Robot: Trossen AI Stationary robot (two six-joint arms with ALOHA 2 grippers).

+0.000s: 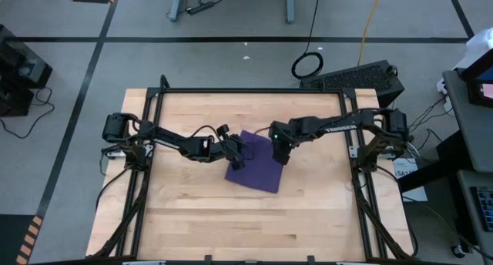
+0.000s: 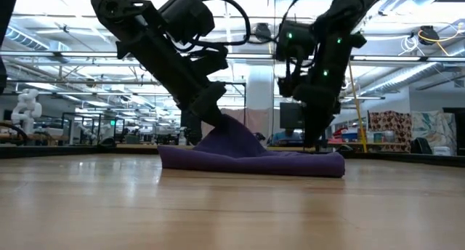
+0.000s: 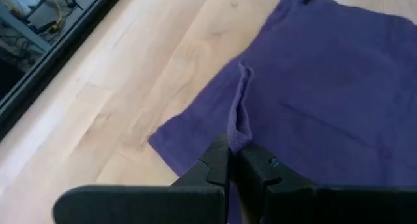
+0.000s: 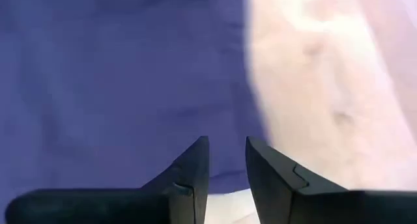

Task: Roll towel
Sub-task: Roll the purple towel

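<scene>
From above, one purple towel (image 1: 257,164) lies near the middle of the wooden table (image 1: 192,219), with two dark arms reaching in over it. The left gripper (image 1: 238,159) sits at the towel's left edge, and the right gripper (image 1: 281,152) sits at its right edge, toward the far side. The cloth is plain, without pattern, and turned at an angle to the table's sides.

At table height, the single towel (image 2: 251,158) lies mostly flat, but rises in a small peak where the left gripper (image 2: 218,119) lifts it. The right gripper (image 2: 314,143) comes down onto the flat part on the other side.

In the left wrist view, the left gripper (image 3: 233,159) has its two fingers pressed together on a narrow pinched ridge of the towel (image 3: 326,87), which runs away from the fingertips across the cloth.

In the right wrist view, the right gripper (image 4: 227,149) has its two fingers slightly apart, gripping nothing, just over the towel (image 4: 117,74) beside its edge, where bare wood shows
</scene>
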